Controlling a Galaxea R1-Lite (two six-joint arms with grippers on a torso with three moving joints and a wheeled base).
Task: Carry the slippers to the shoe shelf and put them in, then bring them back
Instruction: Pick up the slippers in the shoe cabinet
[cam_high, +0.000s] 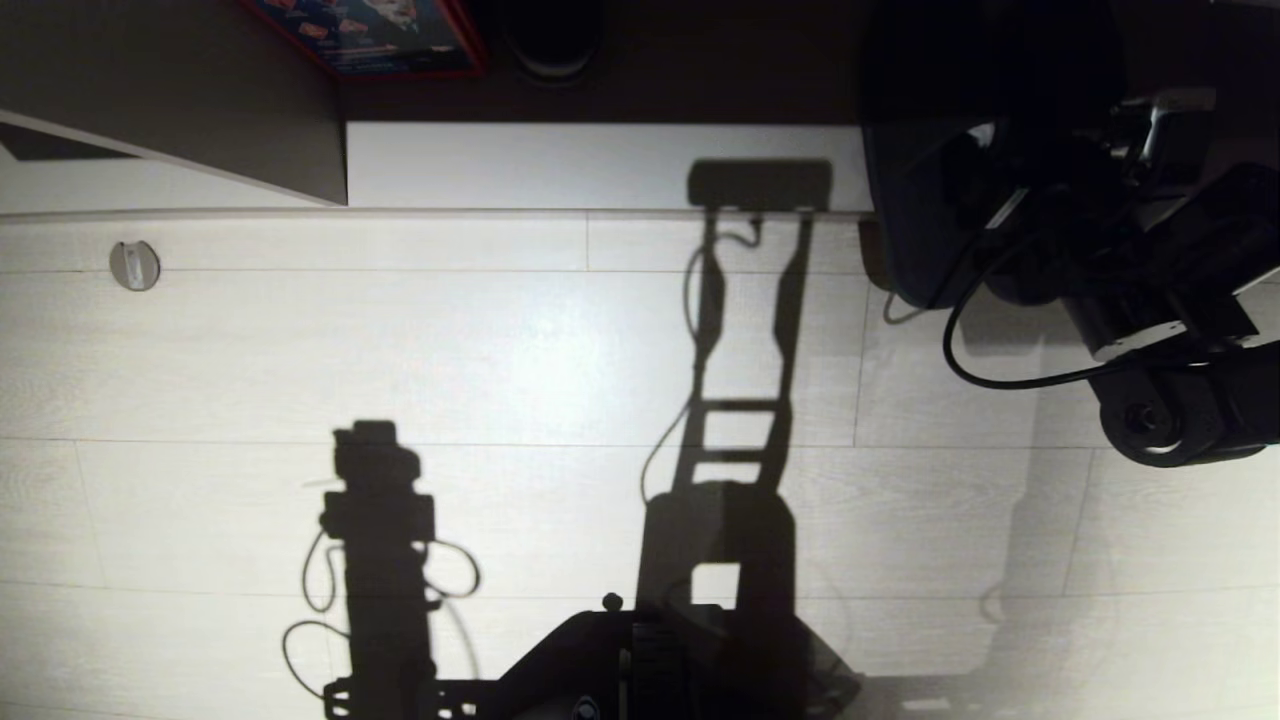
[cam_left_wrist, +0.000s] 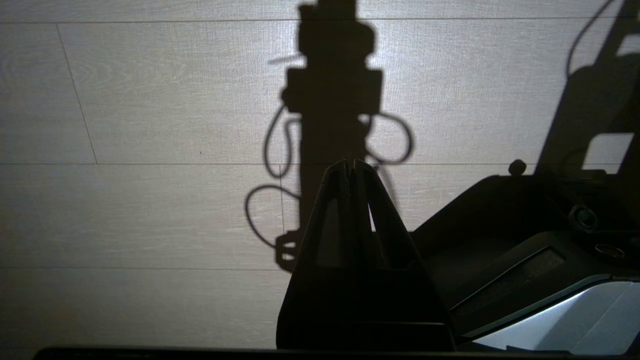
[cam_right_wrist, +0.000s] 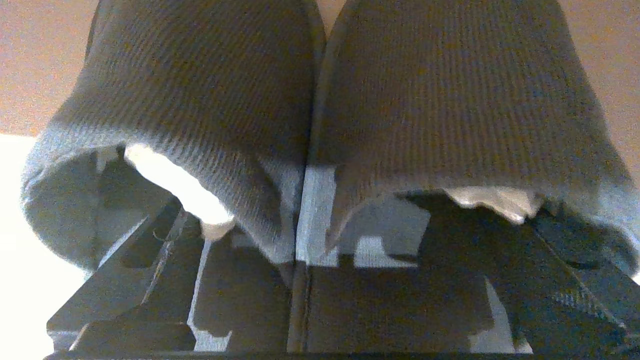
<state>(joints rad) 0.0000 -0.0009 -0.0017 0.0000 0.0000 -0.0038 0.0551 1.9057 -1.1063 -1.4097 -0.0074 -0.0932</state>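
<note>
The right tool (cam_right_wrist: 310, 220) stands spread wide. Its two dark fingers (cam_right_wrist: 150, 260) reach forward, one into the open heel of each of the slippers (cam_right_wrist: 440, 100), and their tips are hidden under the ribbed uppers. The jaws do not pinch the fabric between them. Whether the fingers bear on the insides of the slippers cannot be told.

The slippers lie side by side, touching along their inner edges, toes pointing away from the tool. A small white tag (cam_right_wrist: 492, 200) shows at the mouth of one of them. Beyond the toes there is a brownish surface (cam_right_wrist: 40, 60), and beside the outer slipper a bright pale surface (cam_right_wrist: 20, 210). Which piece of furniture these belong to cannot be told from so close.

In the head view the right arm (cam_high: 1150, 320) reaches in from the right edge, with a black cable looping below it, towards a large dark mass (cam_high: 990, 150) at the top right. The slippers cannot be made out there.

The left tool (cam_left_wrist: 350, 167) has its fingers pressed together, holding nothing, and hangs above the pale plank floor (cam_left_wrist: 150, 210) beside the robot's dark base (cam_left_wrist: 525, 225). The robot's shadow falls across the floor (cam_high: 500, 350), and a white board (cam_high: 550, 165) runs along its far edge.
</note>
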